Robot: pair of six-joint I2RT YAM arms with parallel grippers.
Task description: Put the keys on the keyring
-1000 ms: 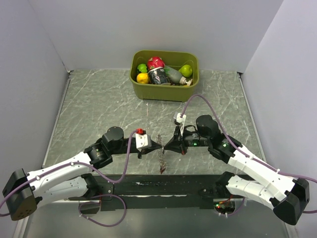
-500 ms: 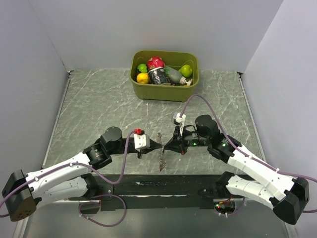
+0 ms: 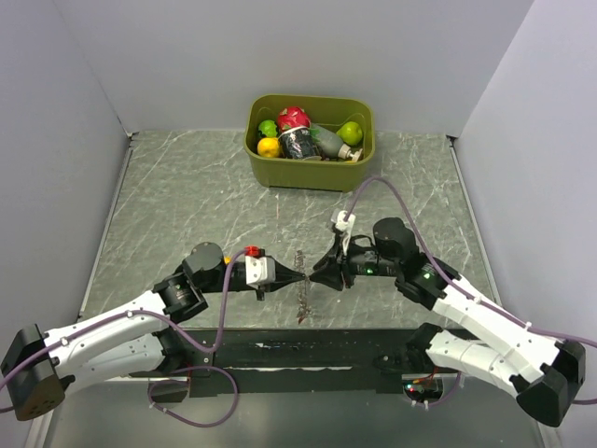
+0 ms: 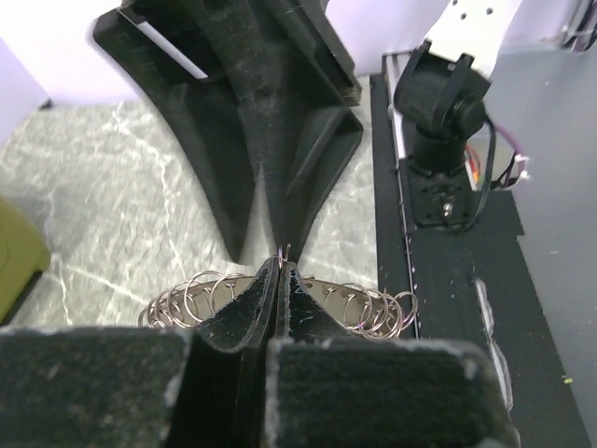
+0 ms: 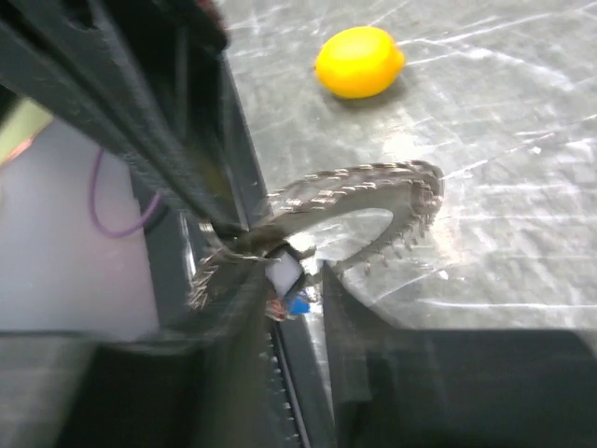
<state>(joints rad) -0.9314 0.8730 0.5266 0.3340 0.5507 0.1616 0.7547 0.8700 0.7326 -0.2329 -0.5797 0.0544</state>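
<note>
One keyring (image 3: 301,291), edge-on from above, sits over the middle of the table's (image 3: 168,205) near edge, between two grippers. The left gripper (image 4: 283,271) is pressed together, pinching its rim. The right gripper (image 5: 289,280) has its fingers parted around the rim. One blue-headed key (image 5: 298,305) shows there; the others are blurred. One lemon (image 5: 359,61) lies nearby, mostly hidden from above by the left arm. One olive bin (image 3: 308,173) stands at the far edge.

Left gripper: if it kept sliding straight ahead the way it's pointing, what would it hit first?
Probably the right gripper. The left gripper, shut on the keyring, points tip to tip at it from close by, though the exact gap is unclear.
</note>
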